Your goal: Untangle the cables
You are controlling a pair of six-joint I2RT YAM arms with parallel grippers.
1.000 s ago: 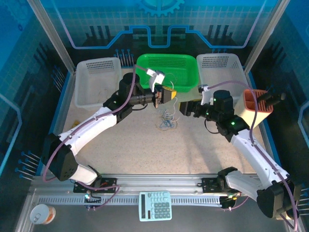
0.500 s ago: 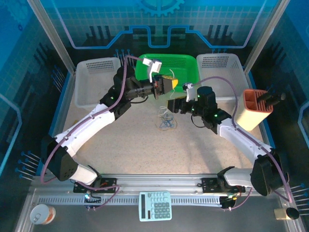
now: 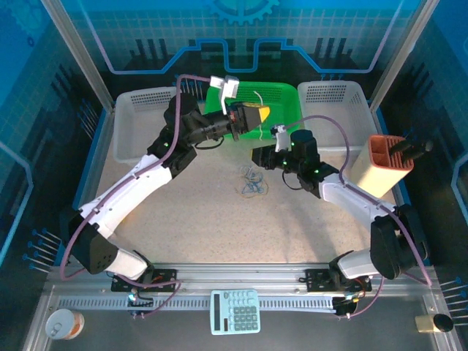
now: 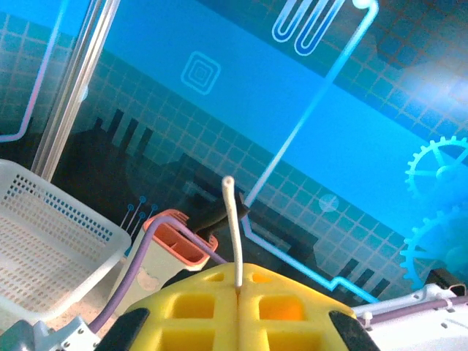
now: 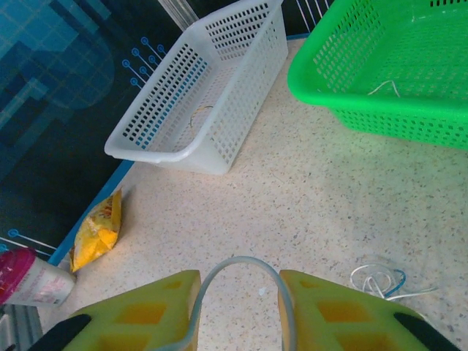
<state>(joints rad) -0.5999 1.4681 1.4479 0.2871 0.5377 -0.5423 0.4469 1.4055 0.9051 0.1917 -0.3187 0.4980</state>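
Note:
A small tangle of thin cables [image 3: 252, 181] lies on the speckled table in the middle, also at the lower right of the right wrist view [image 5: 380, 281]. My left gripper [image 3: 252, 115] hangs over the green basket's front edge. Its yellow jaws [image 4: 240, 287] are shut on a whitish cable [image 4: 232, 219] whose end sticks up from between them. My right gripper [image 3: 257, 156] hovers just below it, above the tangle. Its jaws [image 5: 240, 307] stand narrowly apart with a blue-grey cable loop [image 5: 241, 261] arched between the fingers and lying against both.
Green basket [image 3: 285, 133] at the back centre holds a whitish cord [image 5: 384, 88]. White baskets stand left [image 3: 146, 124] and right [image 3: 333, 99] of it. An orange-topped container [image 3: 384, 164] stands far right. A yellow packet [image 5: 99, 230] and a pink-capped bottle [image 5: 29, 278] lie near the table's left edge.
My left gripper rose with its cable. The right arm swung left under it, and its jaws narrowed around the blue-grey loop.

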